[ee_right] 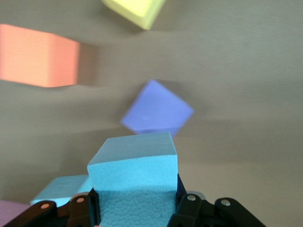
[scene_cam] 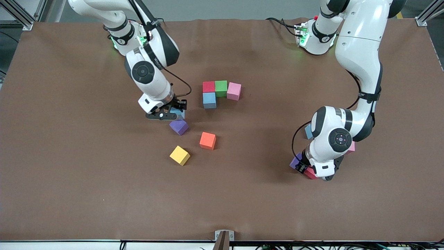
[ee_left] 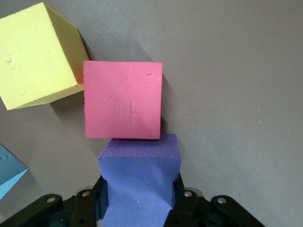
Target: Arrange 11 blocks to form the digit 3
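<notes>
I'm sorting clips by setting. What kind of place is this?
Probably a robotics lab bench: a brown mat-covered table framed by aluminium rails, loose foam blocks laid out for sorting, and cables along its edge.

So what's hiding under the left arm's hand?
The left gripper squeezes a purple block. A red block touches it. A yellow block and light blue one partly show.
</notes>
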Controlling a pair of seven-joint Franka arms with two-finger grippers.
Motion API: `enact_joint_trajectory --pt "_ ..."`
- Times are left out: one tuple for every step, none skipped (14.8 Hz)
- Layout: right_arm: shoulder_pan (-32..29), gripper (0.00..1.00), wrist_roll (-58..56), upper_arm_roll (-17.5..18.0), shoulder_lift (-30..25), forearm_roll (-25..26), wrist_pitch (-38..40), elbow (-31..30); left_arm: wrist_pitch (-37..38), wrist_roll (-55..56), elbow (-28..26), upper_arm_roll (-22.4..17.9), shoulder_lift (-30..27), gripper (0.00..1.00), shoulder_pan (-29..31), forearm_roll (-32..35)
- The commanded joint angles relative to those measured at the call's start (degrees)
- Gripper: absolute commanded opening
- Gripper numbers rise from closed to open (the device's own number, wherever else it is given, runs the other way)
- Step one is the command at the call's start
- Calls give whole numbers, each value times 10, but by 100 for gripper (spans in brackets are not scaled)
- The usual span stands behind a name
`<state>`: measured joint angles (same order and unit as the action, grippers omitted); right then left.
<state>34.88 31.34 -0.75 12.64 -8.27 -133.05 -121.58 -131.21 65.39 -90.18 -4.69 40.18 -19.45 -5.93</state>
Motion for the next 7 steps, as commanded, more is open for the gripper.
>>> enact_joint_trajectory --pt "45 1 15 -1 32 -24 6 52 7 9 -1 -2 -5 42 -2 7" --pt "55 1 41 -1 52 -25 7 75 7 9 -1 -2 -3 42 -3 7" --pt "65 1 69 -1 72 -25 5 95 7 9 -1 -2 -3 42 -2 7" --pt "81 1 85 -1 91 -25 6 116 7 9 -1 -2 -3 42 -2 7" --pt "90 2 86 -2 107 -19 2 129 7 8 -1 -2 -3 42 -2 7" --pt "92 2 86 -2 116 -18 -1 134 7 9 -1 -2 -3 42 -2 7" --pt "93 2 83 -2 123 -9 -3 138 7 9 -1 -2 -2 42 -3 7"
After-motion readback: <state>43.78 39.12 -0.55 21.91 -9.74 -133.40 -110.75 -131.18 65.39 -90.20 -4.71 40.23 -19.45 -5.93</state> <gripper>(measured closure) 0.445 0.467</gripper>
